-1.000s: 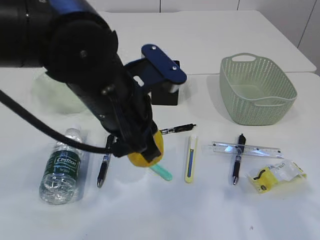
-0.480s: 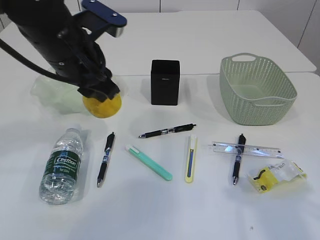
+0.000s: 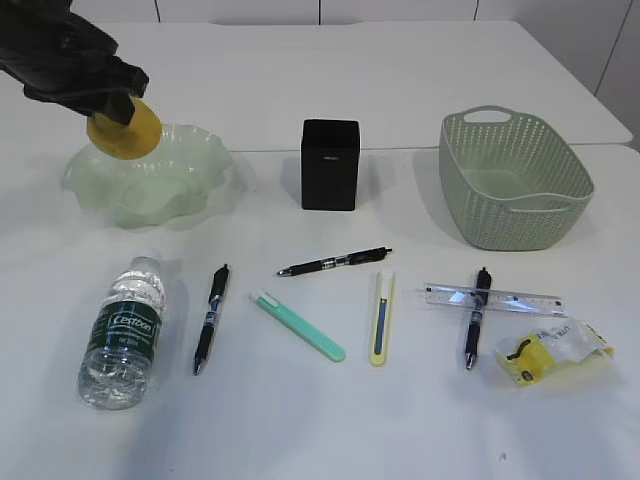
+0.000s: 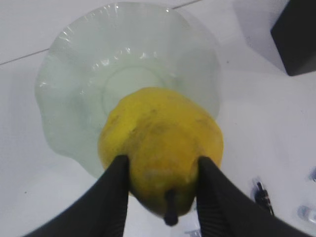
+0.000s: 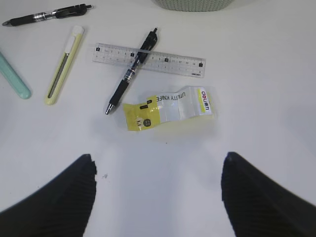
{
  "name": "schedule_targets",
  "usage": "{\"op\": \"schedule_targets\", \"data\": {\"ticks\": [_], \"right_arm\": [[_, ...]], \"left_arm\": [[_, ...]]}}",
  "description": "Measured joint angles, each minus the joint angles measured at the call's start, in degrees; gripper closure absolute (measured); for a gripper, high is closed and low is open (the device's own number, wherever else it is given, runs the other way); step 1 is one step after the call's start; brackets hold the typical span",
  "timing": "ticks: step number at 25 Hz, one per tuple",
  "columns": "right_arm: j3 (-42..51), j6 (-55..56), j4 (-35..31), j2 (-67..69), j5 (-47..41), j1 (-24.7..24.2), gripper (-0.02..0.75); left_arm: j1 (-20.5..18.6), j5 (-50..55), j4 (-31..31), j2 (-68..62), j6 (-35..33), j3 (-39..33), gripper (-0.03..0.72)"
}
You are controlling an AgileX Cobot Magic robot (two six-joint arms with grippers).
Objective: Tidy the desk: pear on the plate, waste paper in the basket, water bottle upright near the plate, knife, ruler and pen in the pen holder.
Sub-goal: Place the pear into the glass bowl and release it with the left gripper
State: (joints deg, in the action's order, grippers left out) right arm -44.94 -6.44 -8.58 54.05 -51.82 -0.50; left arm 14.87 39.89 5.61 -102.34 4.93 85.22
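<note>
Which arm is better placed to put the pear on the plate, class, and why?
Left. The left gripper already grips the pear above the plate; the right gripper hangs open over the waste paper.

Plate (image 3: 190,160): translucent glossy plastic. Pear (image 4: 160,143): dull, lumpy skin. Basket (image 3: 515,180): matt perforated plastic. Pen holder (image 3: 330,165): matt black. Waste paper (image 5: 168,108): shiny crinkled film. Ruler (image 5: 148,59): clear plastic. Surface (image 3: 420,80): smooth white
</note>
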Motion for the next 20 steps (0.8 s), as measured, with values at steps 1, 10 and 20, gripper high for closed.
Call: {"op": "schedule_targets", "data": {"ticks": [1, 10, 20], "right_arm": [[0.0, 0.0, 0.0, 0.0, 0.0, 0.0, 0.152], [0.0, 0.0, 0.0, 0.0, -0.19, 0.0, 0.151], [0.0, 0.0, 0.0, 0.1, -0.19, 0.0, 0.152]], "left_arm": [[-0.67, 0.0, -0.06, -1.37, 0.0, 1.54, 0.416], [-1.65, 2.35, -0.45, -18.76, 0.0, 19.08, 0.416], [-4.08, 3.11, -2.65, -28.46, 0.0, 26.75, 0.416]]}}
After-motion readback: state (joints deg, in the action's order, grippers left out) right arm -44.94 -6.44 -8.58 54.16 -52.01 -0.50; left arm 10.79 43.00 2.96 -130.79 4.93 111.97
